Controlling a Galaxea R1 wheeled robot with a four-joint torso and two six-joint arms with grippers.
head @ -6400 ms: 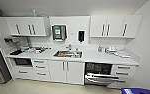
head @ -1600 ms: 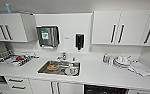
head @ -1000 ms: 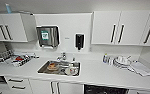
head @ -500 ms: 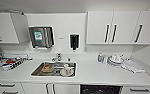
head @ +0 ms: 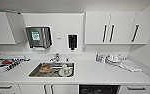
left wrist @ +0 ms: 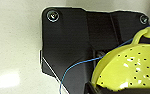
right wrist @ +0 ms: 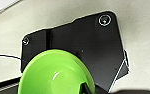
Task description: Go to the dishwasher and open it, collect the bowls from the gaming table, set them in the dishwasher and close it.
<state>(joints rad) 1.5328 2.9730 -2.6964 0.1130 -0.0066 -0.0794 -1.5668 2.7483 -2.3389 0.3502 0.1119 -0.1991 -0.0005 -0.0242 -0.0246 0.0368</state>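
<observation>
The dishwasher [head: 99, 89] was cut off by the head view's lower edge, so just a strip of its dark interior showed below the bench [head: 91, 75]. In the sink [head: 52, 70], the blurred items could not be identified, nor could the cluttered things at the bench's right end. A yellow perforated bowl [left wrist: 131, 70] and a green bowl [right wrist: 54, 75] were each cropped in the wrist views, hiding the jaws.

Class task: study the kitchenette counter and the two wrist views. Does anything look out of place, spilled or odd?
Nothing is spilled or damaged. Dishes sit unwashed in the steel sink. One oddity: the wrist views show a yellow perforated colander and a bright green bowl, not pale whitish-blue ones.
</observation>
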